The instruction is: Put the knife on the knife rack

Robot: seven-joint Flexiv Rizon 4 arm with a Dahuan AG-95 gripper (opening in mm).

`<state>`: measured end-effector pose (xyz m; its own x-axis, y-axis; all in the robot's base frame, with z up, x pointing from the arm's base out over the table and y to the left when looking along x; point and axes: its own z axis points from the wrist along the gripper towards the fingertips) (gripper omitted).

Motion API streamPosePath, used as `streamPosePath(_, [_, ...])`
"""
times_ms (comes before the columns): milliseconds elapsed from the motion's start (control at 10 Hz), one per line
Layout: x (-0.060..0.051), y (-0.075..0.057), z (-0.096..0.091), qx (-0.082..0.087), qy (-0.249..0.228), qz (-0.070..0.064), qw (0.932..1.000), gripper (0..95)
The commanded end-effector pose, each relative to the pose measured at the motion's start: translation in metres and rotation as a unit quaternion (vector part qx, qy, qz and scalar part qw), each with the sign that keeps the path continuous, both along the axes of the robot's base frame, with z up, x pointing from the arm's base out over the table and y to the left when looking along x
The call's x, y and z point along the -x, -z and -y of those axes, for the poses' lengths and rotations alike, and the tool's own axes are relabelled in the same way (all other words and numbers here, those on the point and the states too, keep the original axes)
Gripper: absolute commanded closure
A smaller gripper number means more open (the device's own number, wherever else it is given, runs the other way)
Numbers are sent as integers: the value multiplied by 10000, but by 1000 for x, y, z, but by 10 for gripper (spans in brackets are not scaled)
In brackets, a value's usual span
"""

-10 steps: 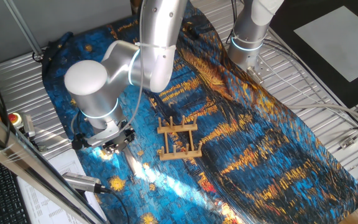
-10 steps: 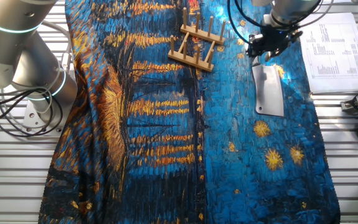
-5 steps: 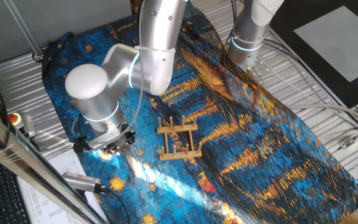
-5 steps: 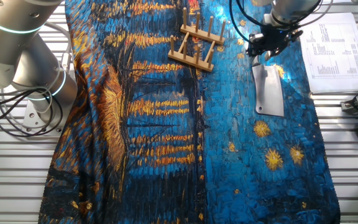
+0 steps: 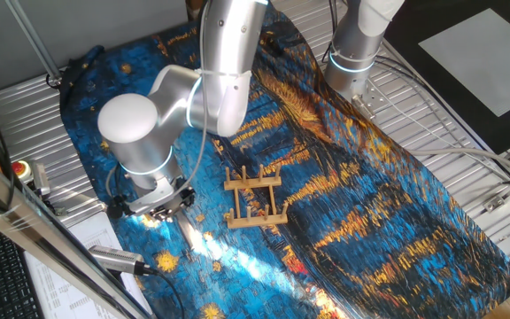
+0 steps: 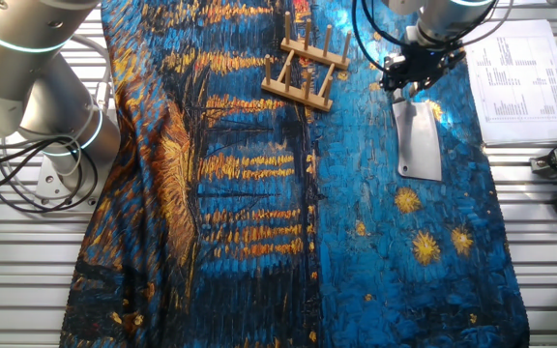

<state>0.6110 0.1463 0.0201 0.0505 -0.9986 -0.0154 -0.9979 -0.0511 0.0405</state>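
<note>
The knife [image 6: 417, 141] lies flat on the blue painted cloth [image 6: 259, 222], its broad grey blade pointing toward the near edge in the other fixed view and its handle end tucked under my gripper [image 6: 412, 85]. In the one fixed view I can barely make it out — only a pale sliver just below my wrist, washed by glare. Across the last second the blade has not shifted or lifted at all; what has changed is me: my wrist and the arm above it have crept slightly sideways over the handle end, a small adjustment rather than a lift.

I read that as lining up for the grasp, not carrying. Whether my fingers are clenched on the handle or spread either side of it I cannot tell; the dark gripper body hides them in both views.

The knife rack [image 6: 309, 66] stands well apart from the knife, to its left and a little farther back in the other fixed view, pegs upright, nothing in its slots. So the task is at its start: the handle has to be gripped firmly, since a flat blade offers little to hold. To the right, off the cloth, lies a printed sheet [image 6: 518, 72].
</note>
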Motion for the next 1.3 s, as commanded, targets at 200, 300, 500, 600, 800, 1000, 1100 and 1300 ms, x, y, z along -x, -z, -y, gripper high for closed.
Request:
streamPosePath(200, [1,2,0,-11,2,28,10000,570])
streamPosePath(300, [1,4,0,-21,19,34,10000,570])
streamPosePath(500, [1,6,0,-24,30,32,10000,570])
streamPosePath(600, [2,8,0,-21,42,31,10000,570])
streamPosePath(800, [2,9,0,-15,57,28,10000,570])
streamPosePath(1000, [2,10,0,-22,39,28,10000,570])
streamPosePath(1100, [2,11,0,-23,32,28,10000,570])
streamPosePath(1300, [2,13,0,-21,36,30,10000,570])
